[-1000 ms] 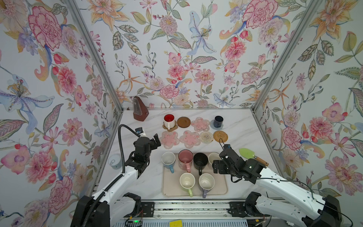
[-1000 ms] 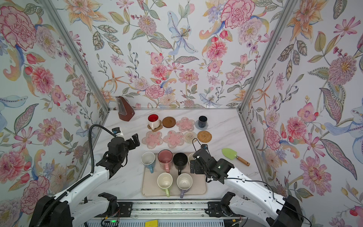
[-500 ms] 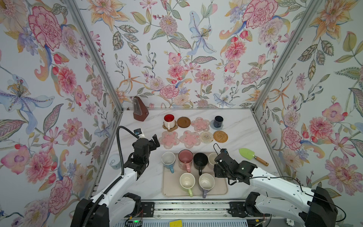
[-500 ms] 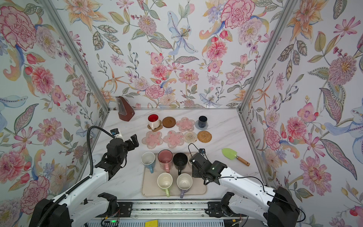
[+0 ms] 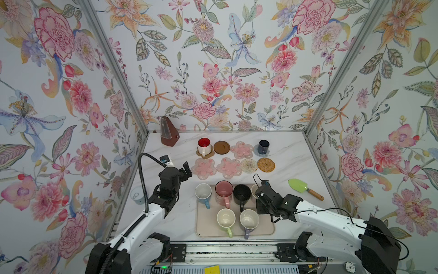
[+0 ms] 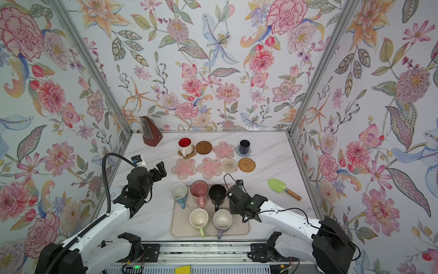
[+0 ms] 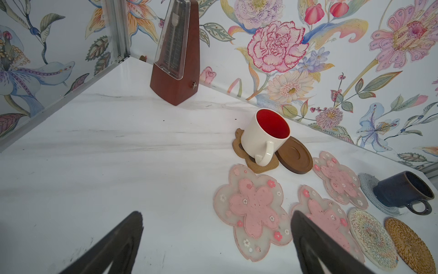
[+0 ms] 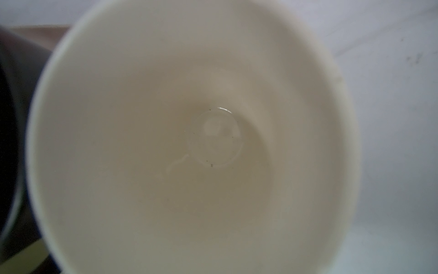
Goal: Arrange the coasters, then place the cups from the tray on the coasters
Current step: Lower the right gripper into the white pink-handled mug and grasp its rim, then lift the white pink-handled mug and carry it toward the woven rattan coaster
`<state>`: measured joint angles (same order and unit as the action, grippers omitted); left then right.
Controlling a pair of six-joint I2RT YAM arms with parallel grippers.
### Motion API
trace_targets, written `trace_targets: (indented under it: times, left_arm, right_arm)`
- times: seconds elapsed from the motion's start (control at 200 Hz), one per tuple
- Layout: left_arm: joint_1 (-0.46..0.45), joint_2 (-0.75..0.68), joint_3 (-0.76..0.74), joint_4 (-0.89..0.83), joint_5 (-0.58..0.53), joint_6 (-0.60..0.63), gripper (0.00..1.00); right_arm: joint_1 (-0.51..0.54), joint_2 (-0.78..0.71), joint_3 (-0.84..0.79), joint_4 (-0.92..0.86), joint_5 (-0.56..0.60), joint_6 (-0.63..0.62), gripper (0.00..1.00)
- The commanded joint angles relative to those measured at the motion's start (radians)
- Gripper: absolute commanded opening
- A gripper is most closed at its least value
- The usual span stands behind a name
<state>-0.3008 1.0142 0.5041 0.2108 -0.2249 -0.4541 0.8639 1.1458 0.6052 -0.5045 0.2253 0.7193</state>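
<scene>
Right gripper [image 5: 260,194] low over cream mug [image 8: 189,142] at beige tray's [image 5: 205,225] back right corner, its grip impossible to tell, left gripper [image 7: 216,214] spread wide beside pink flower coaster [image 7: 251,208]

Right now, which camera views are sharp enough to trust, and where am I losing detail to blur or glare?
Right wrist view: out of focus, filled by the cream cup with a small glint at its bottom; black cup a dark smear. Left wrist view: coasters and white cup crisp, left gripper's fingers blurred. Both top views: even light, sharp, only soft shadows.
</scene>
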Motion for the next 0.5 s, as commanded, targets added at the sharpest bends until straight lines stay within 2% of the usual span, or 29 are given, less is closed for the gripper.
trace_targets:
  times: [0.0,0.13,0.31,0.49]
  left_arm:
    - [0.011,-0.013,-0.021,-0.006,-0.017,-0.012,0.99]
    - [0.013,-0.019,-0.020,-0.012,-0.024,-0.014,0.99]
    - [0.015,-0.029,-0.019,-0.017,-0.024,-0.015,0.99]
    - [0.018,-0.047,-0.026,-0.017,-0.031,-0.009,0.99]
  right_arm:
    - [0.004,0.006,0.002,0.012,0.013,-0.029,0.26]
    - [0.003,0.002,0.033,-0.021,0.024,-0.054,0.12]
    - [-0.023,-0.022,0.093,-0.070,0.028,-0.090,0.00]
    - [-0.113,-0.063,0.186,-0.141,0.037,-0.171,0.00]
